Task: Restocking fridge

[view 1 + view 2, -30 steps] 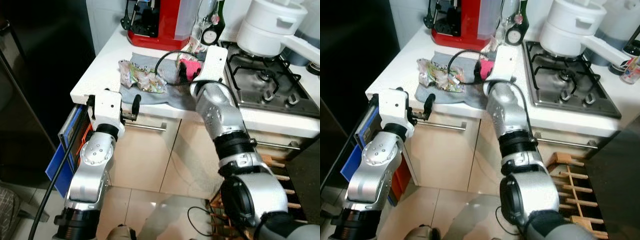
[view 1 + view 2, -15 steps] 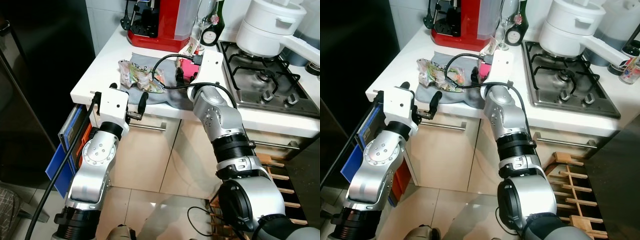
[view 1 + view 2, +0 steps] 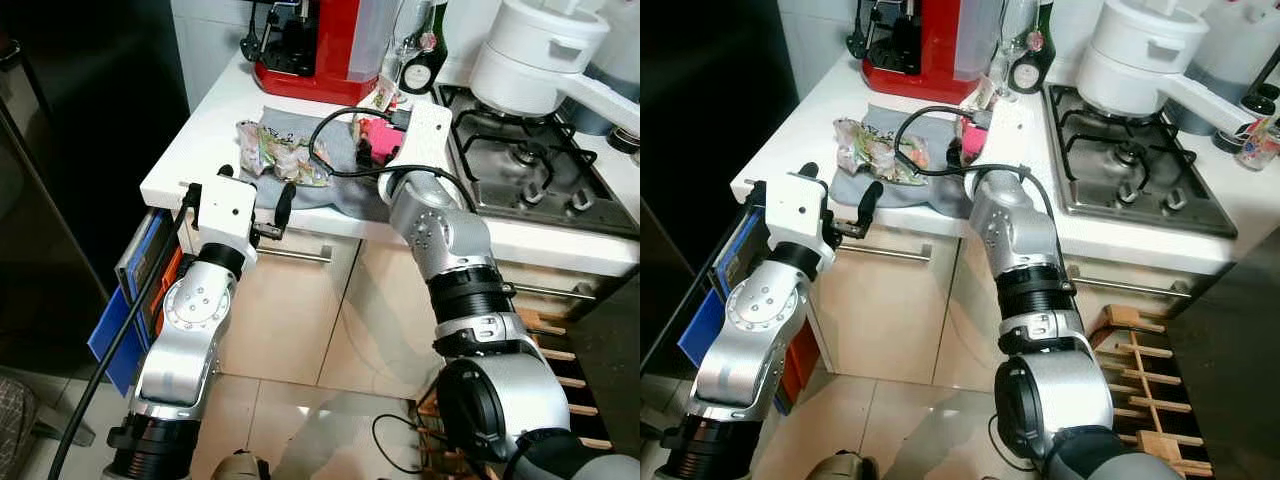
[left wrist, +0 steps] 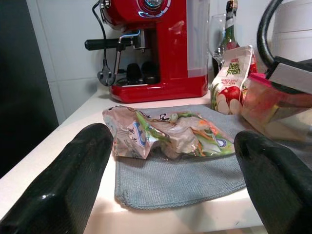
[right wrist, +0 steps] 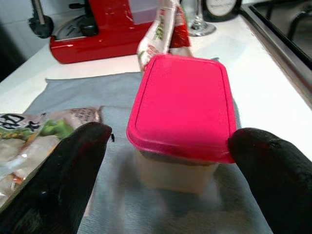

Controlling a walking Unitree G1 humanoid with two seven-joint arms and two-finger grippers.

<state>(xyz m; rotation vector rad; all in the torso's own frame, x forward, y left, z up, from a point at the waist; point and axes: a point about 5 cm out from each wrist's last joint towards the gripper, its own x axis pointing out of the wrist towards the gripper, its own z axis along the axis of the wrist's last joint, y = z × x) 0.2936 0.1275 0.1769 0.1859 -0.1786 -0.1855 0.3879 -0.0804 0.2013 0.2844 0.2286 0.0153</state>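
Right gripper has eased back slightly, fingers still spread wide around the pink-lidded tub on the grey cloth. Left gripper fingers wide, facing the vegetable bag on the surface.

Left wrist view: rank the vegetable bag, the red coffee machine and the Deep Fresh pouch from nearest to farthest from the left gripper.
1. vegetable bag, straight ahead on the grey cloth.
2. Deep Fresh pouch, behind it, towards the wine glass.
3. red coffee machine, at the wall.
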